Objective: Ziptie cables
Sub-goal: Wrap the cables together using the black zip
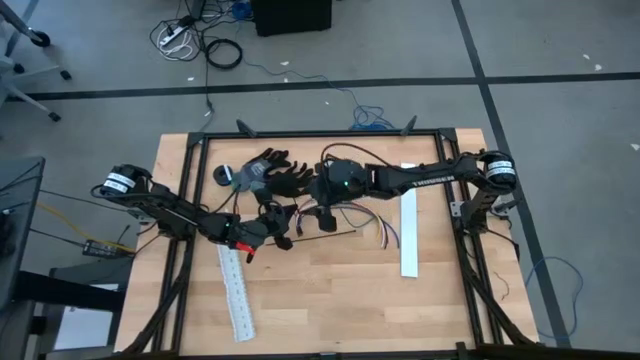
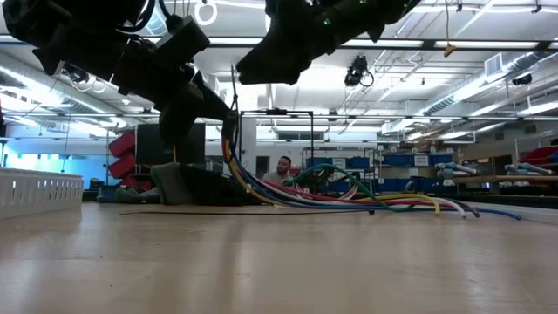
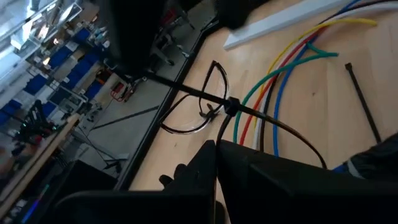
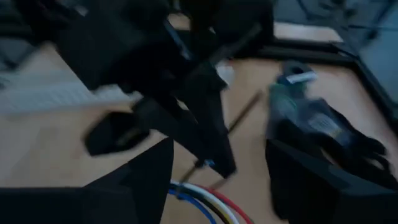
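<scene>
Reaching in from the table's left edge, the left gripper (image 1: 268, 238) had its fingers pinched on the black zip tie around the raised end of the cables (image 2: 366, 199), whose loose ends fanned out flat over the table (image 1: 340, 300) near its middle. Just beside it, the right gripper (image 1: 312, 217) hovered with fingers spread wide. Bare wood lay open toward the near edge, between two white strips (image 1: 409, 232).

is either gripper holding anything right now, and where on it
The left gripper is shut on the black zip tie, near the looped end around the cables. The right gripper is open, holding nothing.
</scene>
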